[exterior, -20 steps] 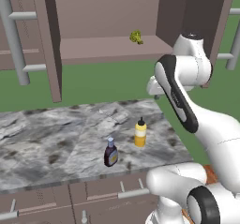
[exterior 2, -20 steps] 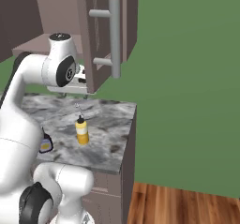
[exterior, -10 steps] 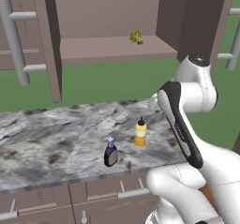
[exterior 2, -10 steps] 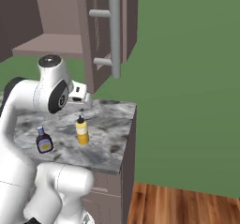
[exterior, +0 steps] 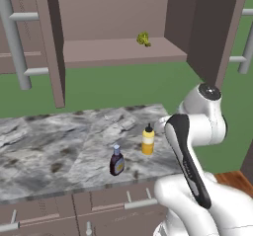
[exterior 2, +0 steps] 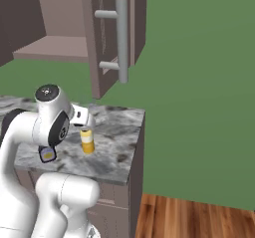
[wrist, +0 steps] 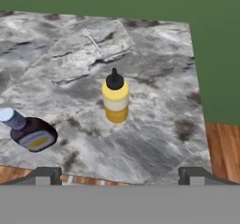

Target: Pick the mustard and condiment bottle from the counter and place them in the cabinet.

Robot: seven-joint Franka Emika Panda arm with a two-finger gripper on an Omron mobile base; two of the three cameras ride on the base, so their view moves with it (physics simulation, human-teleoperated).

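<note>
Gripper (wrist: 120, 175) seen wide open in hand view, nothing held or touched, fingertips (wrist: 47, 175) apart at frame bottom. Mustard (wrist: 115, 98) found at 12 o'clock ahead of gripper, centred between fingertips, upright on counter (wrist: 154, 138), long axis vertical, nozzle up. Condiment bottle (wrist: 28, 132) placed at 10 o'clock, well apart from mustard, standing upright. Mustard judged first target; straight advance needed. Cabinet (exterior: 118, 52) open above, shelf reachable.
</note>
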